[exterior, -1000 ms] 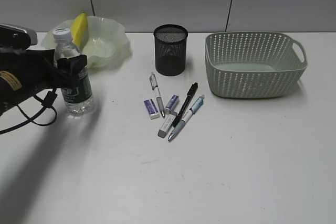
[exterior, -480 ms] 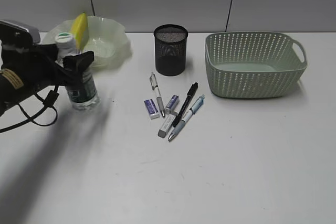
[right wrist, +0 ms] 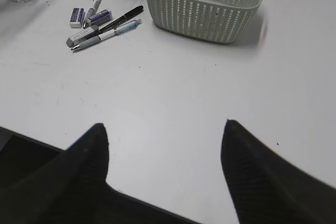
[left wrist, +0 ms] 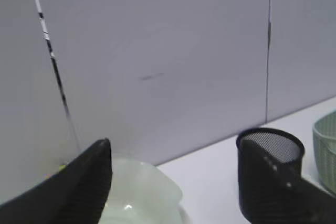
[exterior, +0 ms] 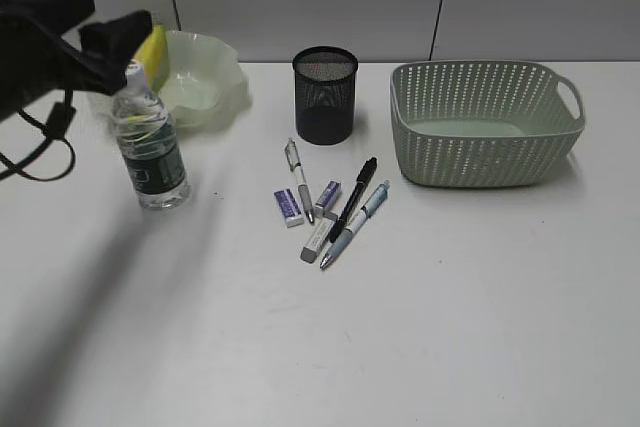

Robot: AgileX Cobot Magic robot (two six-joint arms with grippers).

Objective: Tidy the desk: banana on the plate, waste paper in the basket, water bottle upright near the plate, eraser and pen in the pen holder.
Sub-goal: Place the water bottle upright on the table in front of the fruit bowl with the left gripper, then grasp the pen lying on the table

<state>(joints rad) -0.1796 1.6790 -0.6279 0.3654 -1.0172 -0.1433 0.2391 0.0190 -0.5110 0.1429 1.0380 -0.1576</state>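
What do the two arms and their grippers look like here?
The left arm is matte black, with black cable looping below it. The left gripper and the right gripper both have broad, black, tapering fingers. No markings show now.

Black left arm point(exterior: 45, 52) with looping black cables, and tapered, finely textured matte black jaws.

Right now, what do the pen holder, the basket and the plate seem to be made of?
The pen holder: probably black metal mesh, matte; light passes through its fine grid. The basket: likely moulded plastic, sage green, matte, with regular punched holes. The plate: translucent pale green, glossy, with a wavy rim; plastic or glass, I cannot tell.
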